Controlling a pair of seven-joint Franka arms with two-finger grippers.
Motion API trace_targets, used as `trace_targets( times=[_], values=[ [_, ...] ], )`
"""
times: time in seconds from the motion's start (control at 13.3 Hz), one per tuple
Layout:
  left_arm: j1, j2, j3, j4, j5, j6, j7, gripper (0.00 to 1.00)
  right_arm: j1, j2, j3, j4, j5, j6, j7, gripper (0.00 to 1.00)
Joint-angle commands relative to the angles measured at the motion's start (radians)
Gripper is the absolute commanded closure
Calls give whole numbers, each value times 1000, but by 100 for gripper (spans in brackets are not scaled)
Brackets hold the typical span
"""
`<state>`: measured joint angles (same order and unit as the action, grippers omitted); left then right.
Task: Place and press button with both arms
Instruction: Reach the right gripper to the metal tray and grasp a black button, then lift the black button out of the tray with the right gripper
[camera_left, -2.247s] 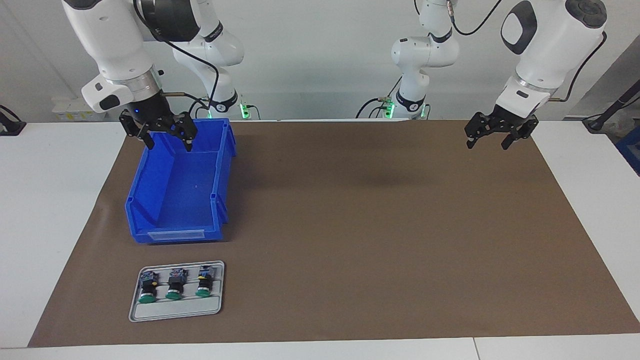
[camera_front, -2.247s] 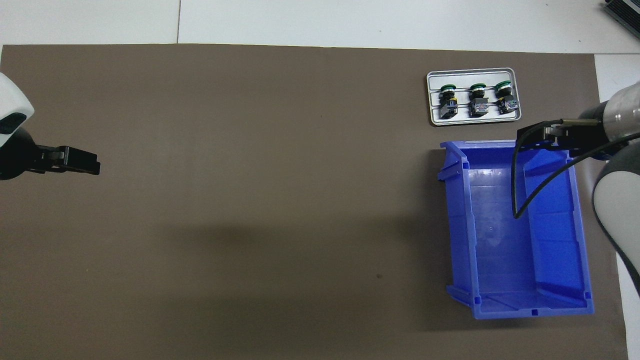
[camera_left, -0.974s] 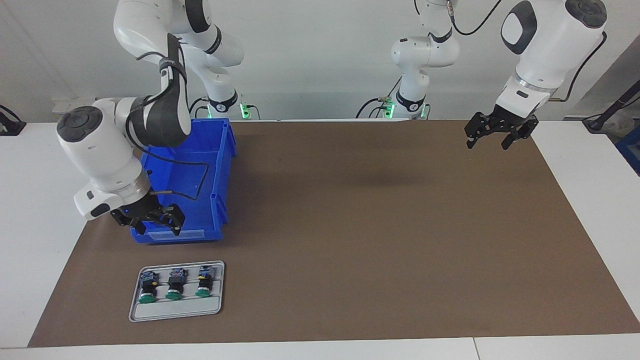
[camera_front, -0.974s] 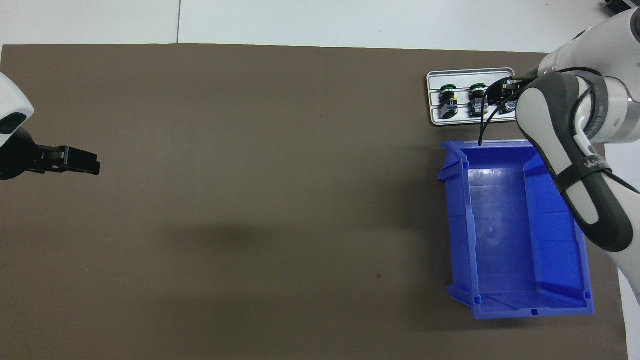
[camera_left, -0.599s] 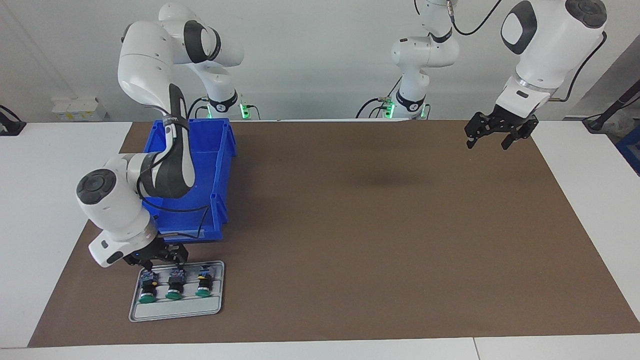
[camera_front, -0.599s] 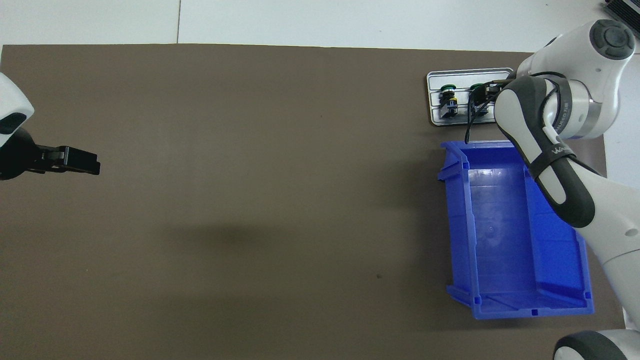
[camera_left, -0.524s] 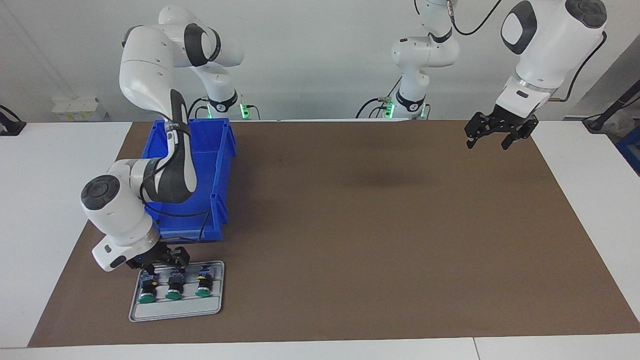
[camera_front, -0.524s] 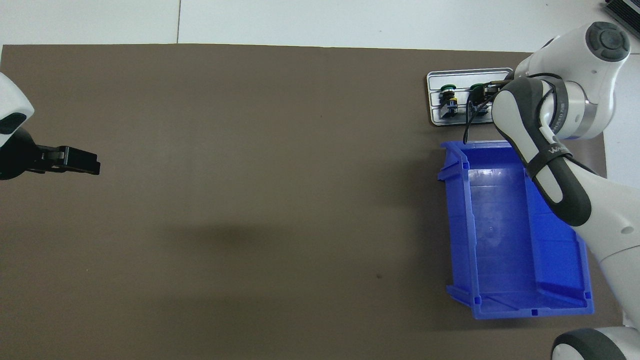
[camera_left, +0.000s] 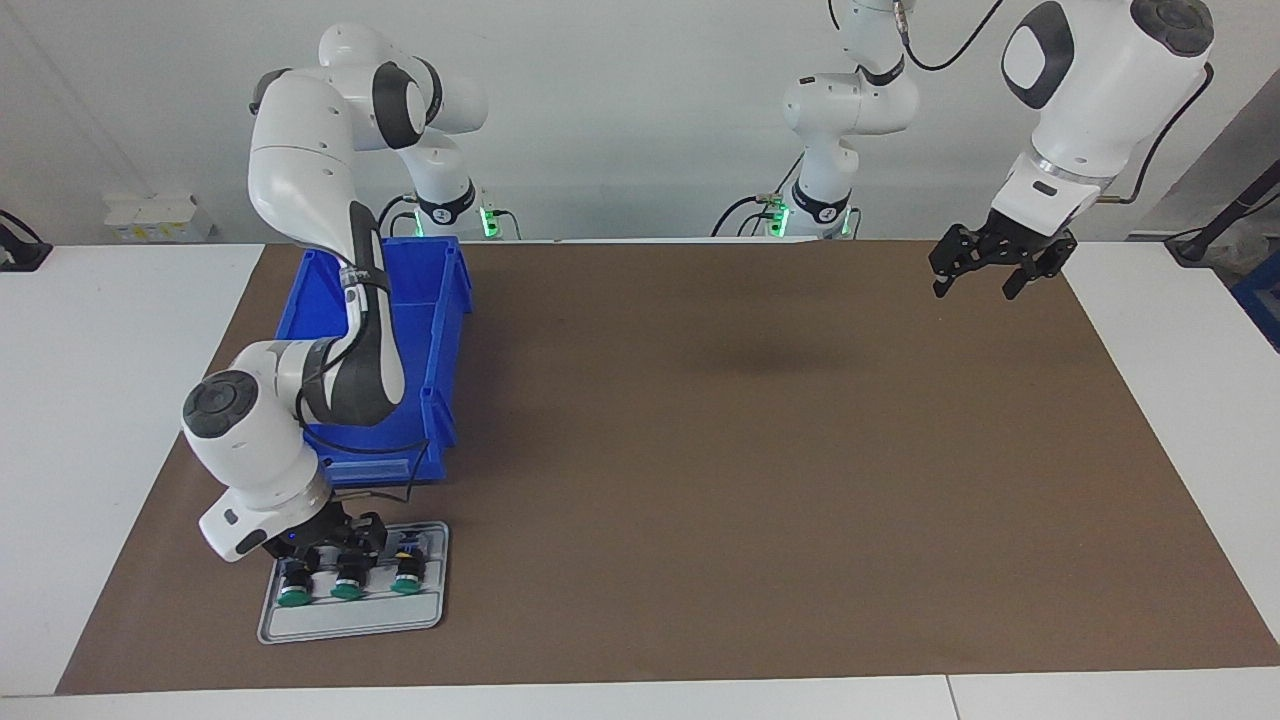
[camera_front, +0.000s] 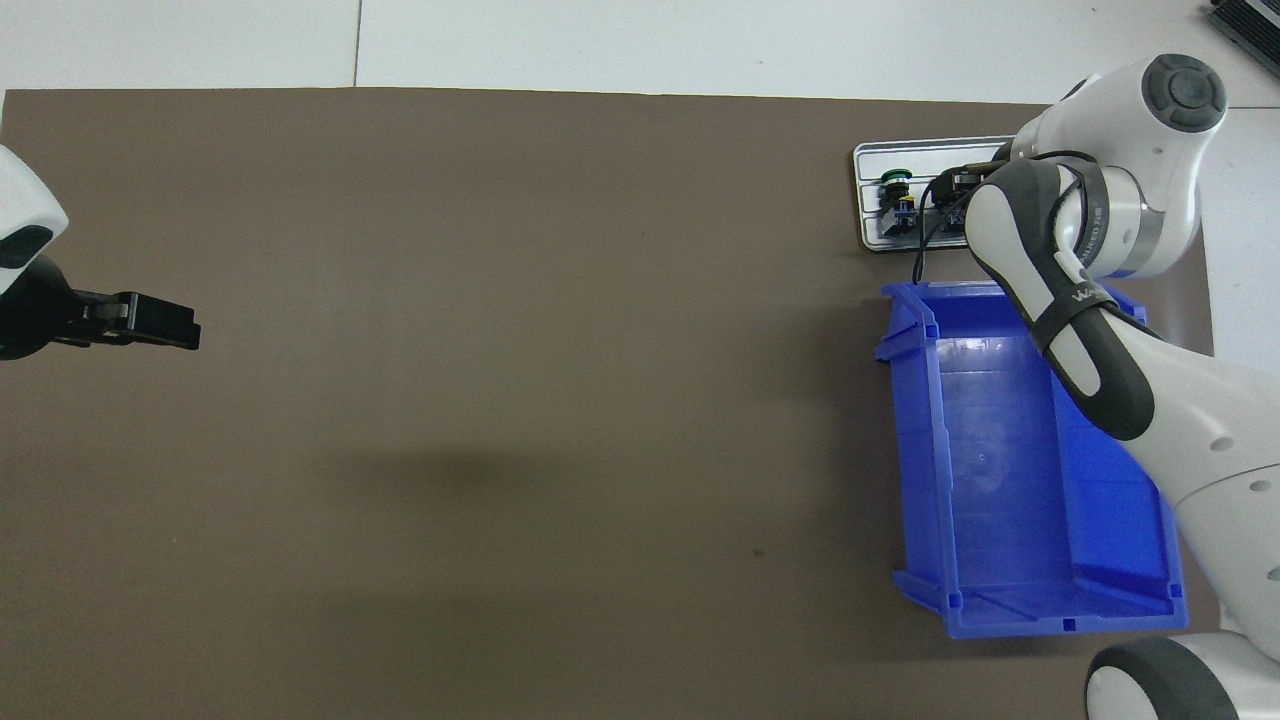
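Three buttons with green caps lie side by side in a grey tray (camera_left: 350, 625) on the brown mat, at the right arm's end: one (camera_left: 291, 598), the middle one (camera_left: 346, 590) and one (camera_left: 405, 585). My right gripper (camera_left: 340, 550) is down in the tray, open, its fingers on either side of the middle button's black body; I cannot tell whether they touch it. In the overhead view the right arm hides the right part of the tray (camera_front: 866, 238), and only one button (camera_front: 893, 180) shows whole. My left gripper (camera_left: 975, 290) (camera_front: 188, 335) waits open and empty above the mat's other end.
A large blue bin (camera_left: 440, 330) (camera_front: 1000, 500), with nothing in it, stands right beside the tray, nearer to the robots. The right arm's forearm reaches over the bin. The brown mat (camera_left: 750, 450) covers the table's middle, with white table around it.
The right arm has swung from over the bin out to the tray and lowered its gripper among the buttons. The left arm has not moved.
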<state>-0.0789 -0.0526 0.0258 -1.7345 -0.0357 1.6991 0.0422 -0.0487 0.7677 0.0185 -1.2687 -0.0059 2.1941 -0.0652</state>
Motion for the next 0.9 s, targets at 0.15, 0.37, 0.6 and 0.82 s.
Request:
trace_targets(
  times=[0.15, 0.37, 0.6, 0.82],
  values=[
    [10, -15, -9, -14, 16, 1, -5, 0, -8, 10, 9, -8, 0, 24, -21, 27],
    [10, -15, -9, -14, 16, 1, -5, 0, -8, 9, 9, -20, 0, 24, -22, 27],
    [11, -15, -9, -14, 14, 2, -5, 0, -10, 7, 9, -28, 1, 26, -21, 27],
    [10, -15, -9, -14, 14, 2, -5, 0, -13, 2, 9, -37, 4, 24, -22, 28]
  ],
)
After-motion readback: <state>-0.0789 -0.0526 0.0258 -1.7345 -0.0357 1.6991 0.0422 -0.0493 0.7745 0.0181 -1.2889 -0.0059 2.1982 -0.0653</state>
